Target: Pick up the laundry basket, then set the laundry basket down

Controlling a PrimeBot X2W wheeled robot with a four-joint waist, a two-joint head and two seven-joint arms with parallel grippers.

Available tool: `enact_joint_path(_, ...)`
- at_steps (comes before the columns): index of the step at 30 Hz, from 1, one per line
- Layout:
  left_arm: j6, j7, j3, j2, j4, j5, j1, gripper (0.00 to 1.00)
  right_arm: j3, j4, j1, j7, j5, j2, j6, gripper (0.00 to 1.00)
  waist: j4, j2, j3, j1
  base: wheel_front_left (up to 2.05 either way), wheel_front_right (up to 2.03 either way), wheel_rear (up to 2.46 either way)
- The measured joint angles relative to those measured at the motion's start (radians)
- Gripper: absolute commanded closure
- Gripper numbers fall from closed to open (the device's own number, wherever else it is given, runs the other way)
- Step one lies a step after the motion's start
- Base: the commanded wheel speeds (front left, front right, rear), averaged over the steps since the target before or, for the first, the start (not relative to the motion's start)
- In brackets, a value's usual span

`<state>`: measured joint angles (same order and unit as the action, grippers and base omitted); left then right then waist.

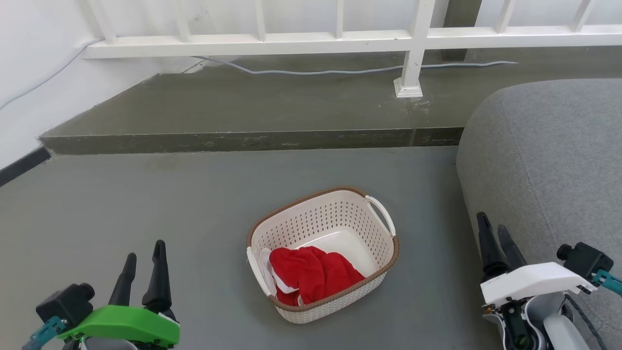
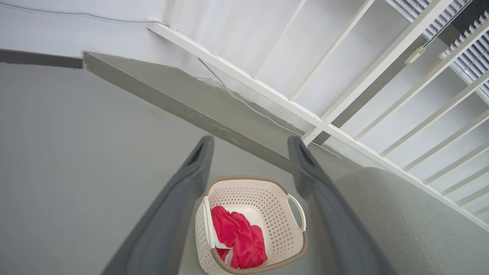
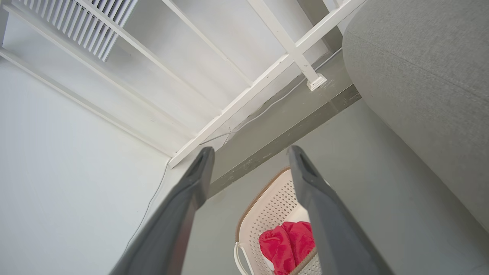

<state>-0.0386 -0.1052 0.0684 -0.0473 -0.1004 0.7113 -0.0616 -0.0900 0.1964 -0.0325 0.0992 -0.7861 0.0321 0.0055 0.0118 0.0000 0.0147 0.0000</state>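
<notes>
The cream-white laundry basket (image 1: 335,218) with a brown rim and white side handles stands on the grey floor, mid-frame in the head view, holding a red cloth (image 1: 311,274). My left gripper (image 1: 145,253) is at the lower left, open and empty, well away from the basket. My right gripper (image 1: 494,229) sits at the lower right beside the sofa, open and empty. The basket (image 2: 263,198) shows between the left fingers in the left wrist view, far off. In the right wrist view the basket (image 3: 267,217) is partly hidden behind the right finger (image 3: 324,214).
A grey sofa (image 1: 549,165) fills the right side. A raised concrete step (image 1: 252,138) runs across behind the basket, with a white railing (image 1: 413,43) and a cable (image 1: 340,72) on it. White wall at the left.
</notes>
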Motion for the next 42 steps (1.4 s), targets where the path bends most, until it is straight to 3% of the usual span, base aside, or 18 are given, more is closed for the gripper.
enact_joint_path(42, 0.076, -0.139, 0.092, -0.003, 0.084, -0.582, -0.066, 0.00, -0.153, -0.097, -0.021, 0.144, 0.562, 0.008, -0.088, 0.00, 0.005, 0.0000, -0.003, 0.0000, 0.00, 0.00, 0.00)
